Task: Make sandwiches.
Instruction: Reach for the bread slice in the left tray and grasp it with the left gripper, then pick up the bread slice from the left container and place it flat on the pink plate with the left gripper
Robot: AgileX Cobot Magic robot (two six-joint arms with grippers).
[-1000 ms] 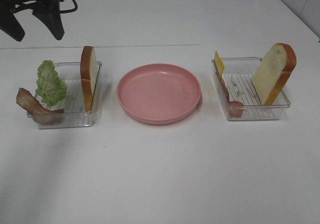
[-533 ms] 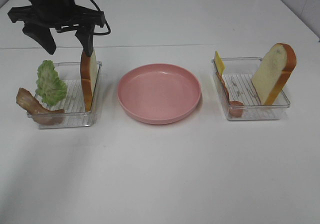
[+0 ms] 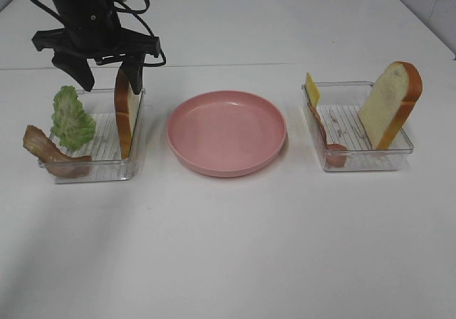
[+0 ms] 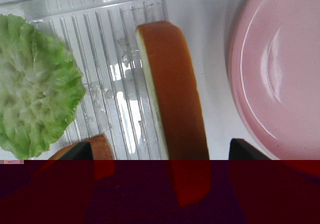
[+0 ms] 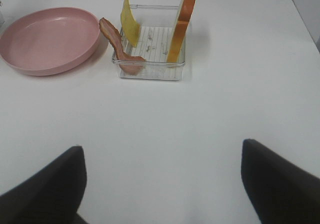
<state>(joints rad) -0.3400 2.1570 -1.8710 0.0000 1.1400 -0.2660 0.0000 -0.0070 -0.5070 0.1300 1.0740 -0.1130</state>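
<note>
Under left hand (image 3: 107,82), bread (image 3: 126,123) top hidden.

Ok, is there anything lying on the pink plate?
No, the pink plate shows only its bare inside in the high view.

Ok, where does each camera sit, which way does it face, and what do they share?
Exterior high: mounted high, looking down on the pink plate between the left tray and right tray; the left gripper and arm show.
Left wrist: on the left arm, looking straight down at a bread slice and lettuce; its dark fingertips flank the bread.
Right wrist: on the right arm, looking forward and down at the right tray; the open right gripper shows.
Shared: all three see the pink plate.
</note>
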